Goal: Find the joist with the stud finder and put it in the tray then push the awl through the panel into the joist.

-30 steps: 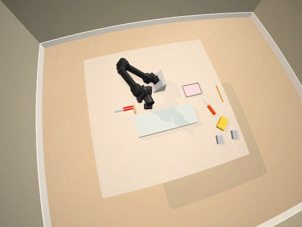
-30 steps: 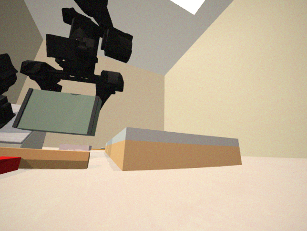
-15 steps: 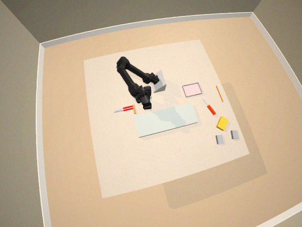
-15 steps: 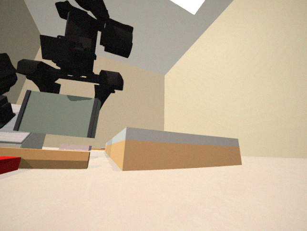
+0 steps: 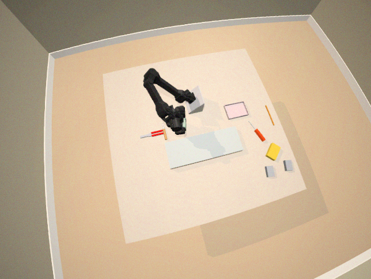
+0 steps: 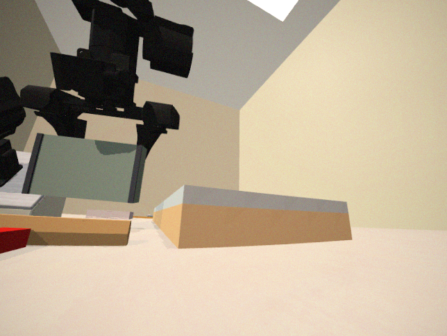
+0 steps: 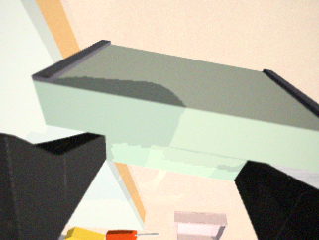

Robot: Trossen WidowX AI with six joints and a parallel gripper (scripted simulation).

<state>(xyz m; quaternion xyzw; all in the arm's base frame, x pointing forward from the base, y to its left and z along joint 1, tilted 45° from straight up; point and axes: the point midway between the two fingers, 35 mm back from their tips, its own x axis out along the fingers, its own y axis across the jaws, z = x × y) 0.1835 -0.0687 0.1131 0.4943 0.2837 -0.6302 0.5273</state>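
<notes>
My gripper [image 5: 180,128] [image 6: 110,144] [image 7: 172,144] is shut on the stud finder [image 5: 184,122] [image 6: 82,169] [image 7: 213,89], a pale green slab with dark end strips. It is held in the air, slightly tilted, beside the near-left end of the floor panel [image 5: 185,153] [image 6: 264,198] [image 7: 15,74]. The panel is a long pale board on an orange-brown base; no joist shows. The pink tray [image 5: 235,110] [image 6: 108,214] [image 7: 200,218] lies beyond the panel's right end. The awl [image 5: 259,135] [image 7: 121,235], with red-orange handle and thin metal shaft, lies right of the panel.
A grey wedge-shaped stand [image 5: 196,103] is beside the arm. Left of the panel lie a red-handled tool [image 5: 156,132] [image 6: 12,238] and a wooden bar [image 5: 165,134] [image 6: 79,229]. At right are an orange stick [image 5: 269,115], a yellow block [image 5: 273,151] [image 7: 84,234] and two grey blocks [image 5: 269,171] [image 5: 288,165].
</notes>
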